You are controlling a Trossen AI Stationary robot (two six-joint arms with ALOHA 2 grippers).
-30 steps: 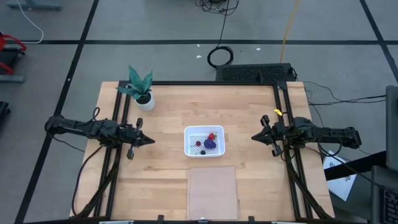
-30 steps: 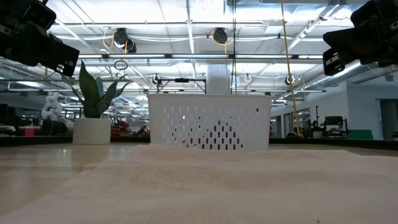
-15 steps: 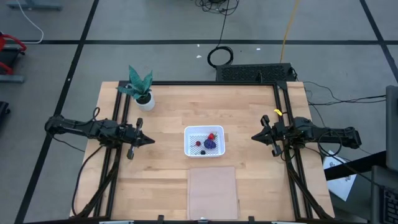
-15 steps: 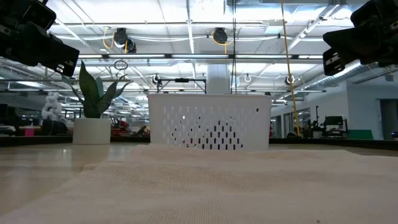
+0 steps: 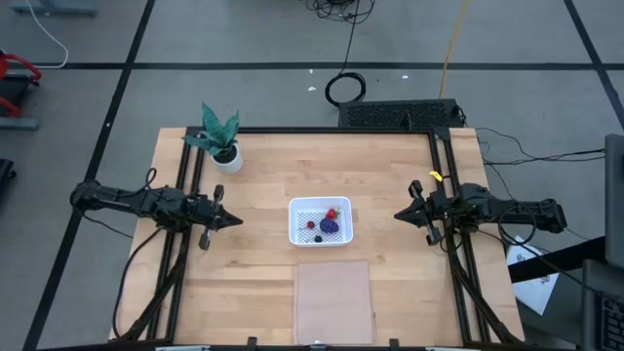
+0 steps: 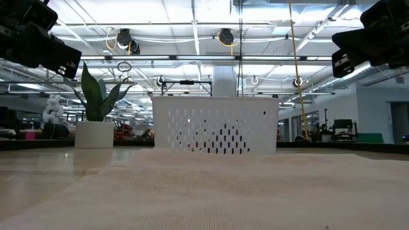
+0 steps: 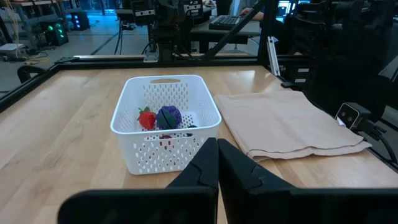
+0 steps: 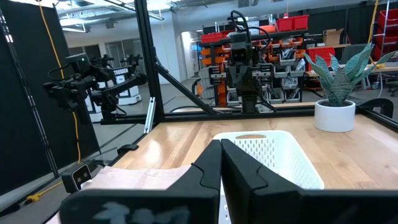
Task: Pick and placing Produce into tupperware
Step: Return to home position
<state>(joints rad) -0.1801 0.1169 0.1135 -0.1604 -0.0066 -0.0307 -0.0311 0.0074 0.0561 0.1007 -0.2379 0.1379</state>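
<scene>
The tupperware, a white perforated basket (image 5: pixel 320 222), stands mid-table. In it lie the produce: a red strawberry piece (image 7: pixel 147 118), a purple lumpy cluster (image 7: pixel 168 116) and a small dark berry (image 5: pixel 318 238). My left gripper (image 5: pixel 237 219) hovers shut at the table's left side, pointing at the basket. My right gripper (image 5: pixel 400 214) hovers shut at the right side, also pointing at it. Both are well clear of the basket (image 7: pixel 165 130) and hold nothing.
A green potted plant (image 5: pixel 220 138) stands at the far left corner. A flat beige cloth-like sheet (image 5: pixel 333 300) lies on the table just near of the basket. Bare wooden table (image 5: pixel 263 175) surrounds the basket on its other sides.
</scene>
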